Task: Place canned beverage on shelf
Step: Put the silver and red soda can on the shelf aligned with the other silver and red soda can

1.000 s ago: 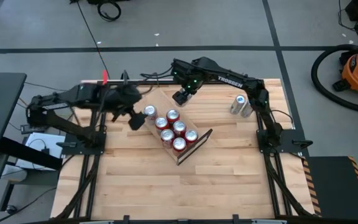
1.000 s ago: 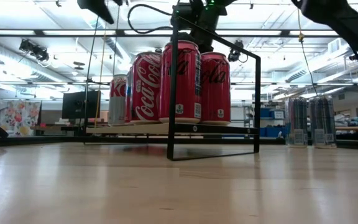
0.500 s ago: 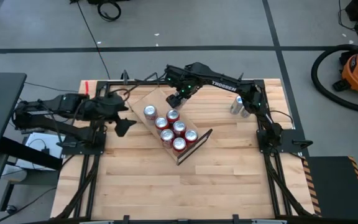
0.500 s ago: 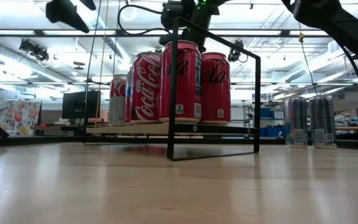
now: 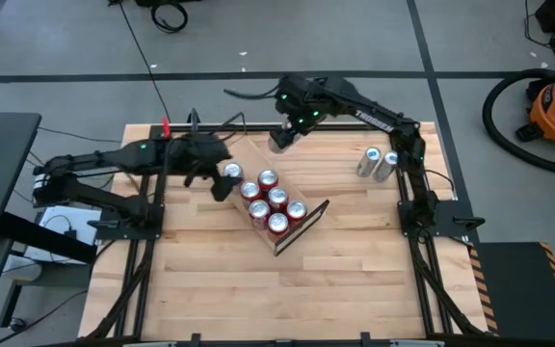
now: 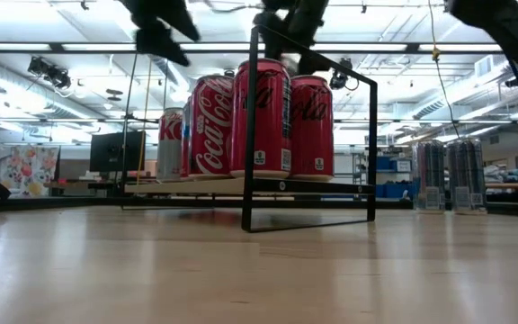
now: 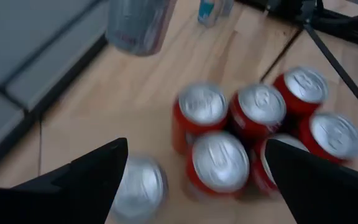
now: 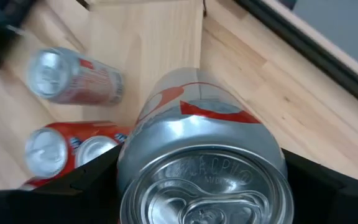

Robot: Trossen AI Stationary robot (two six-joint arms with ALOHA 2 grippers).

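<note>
The shelf (image 5: pixel 247 154), a light-wood plank with black wire end frames, lies slantwise on the table and also shows in the low view (image 6: pixel 241 187). Several red cans (image 5: pixel 276 199) and one silver can (image 5: pixel 232 172) stand upright on it. My right gripper (image 5: pixel 285 138) is over the shelf's far end, shut on a silver can with a red mark (image 8: pixel 204 124). My left gripper (image 5: pixel 220 180) is open above the standing silver can (image 7: pixel 138 186) and touches nothing; it also shows in the left wrist view (image 7: pixel 196 146). My right gripper pinches the silver can's round wall near its top end (image 8: pixel 135 155) between its two fingers, one on each side. The can's top rim (image 8: pixel 204 186) faces the wrist camera. The can is lifted clear of the shelf and table.
Two more silver cans (image 5: pixel 375 163) stand on the table at the far right and show in the low view (image 6: pixel 448 175). The shelf's near end frame (image 6: pixel 308 135) stands upright. The table's near half is bare wood (image 5: pixel 277 289).
My left gripper drew back toward the table's left edge, then came back right to the silver can on the shelf, staying open. My right gripper, still holding its can, has risen a little. The cans on the shelf have stayed put.
</note>
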